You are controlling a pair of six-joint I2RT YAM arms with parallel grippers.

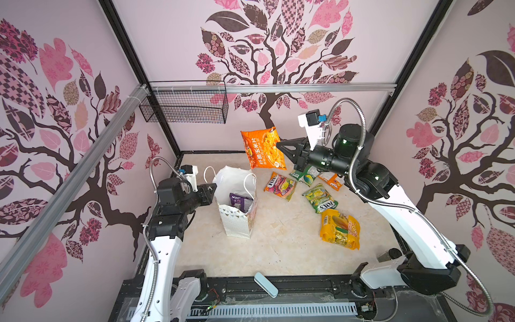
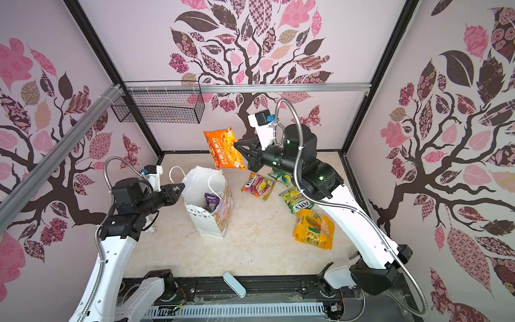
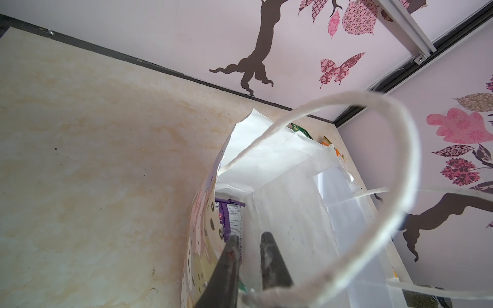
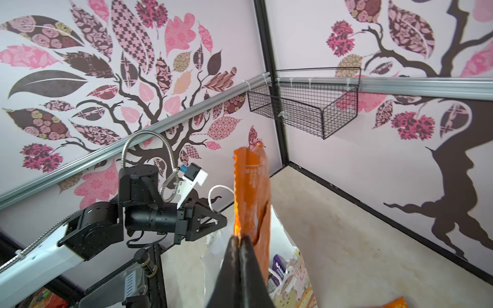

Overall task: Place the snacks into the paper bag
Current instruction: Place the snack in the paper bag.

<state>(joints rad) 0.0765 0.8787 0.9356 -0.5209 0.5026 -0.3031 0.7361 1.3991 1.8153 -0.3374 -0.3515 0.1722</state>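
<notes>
One purple packet [image 1: 240,199] bagged; right gripper [image 1: 279,145] clamps orange packet [image 1: 263,147] raised near paper bag [image 1: 237,223], left gripper [image 1: 214,188] open beside rim; five snacks [image 1: 320,199] unpacked.

The space was enclosed by pale pink walls [image 1: 172,41], on which a dark-branched tree [image 1: 266,111] with pink and maroon patterned leaves was printed. The corners were marked by black posts [image 1: 123,41]. An aluminium rail [image 1: 306,88] was fixed across the back wall, and a second rail [image 1: 72,181] along a side wall. A black wire basket [image 1: 186,107] was hung from the back rail beside the corner. The floor [image 1: 278,245] was covered in cream marbled sheet and bordered by black edging [image 1: 211,152]. A butterfly [image 3: 341,68] was printed low on the wall. Soft, even light was cast throughout.
</notes>
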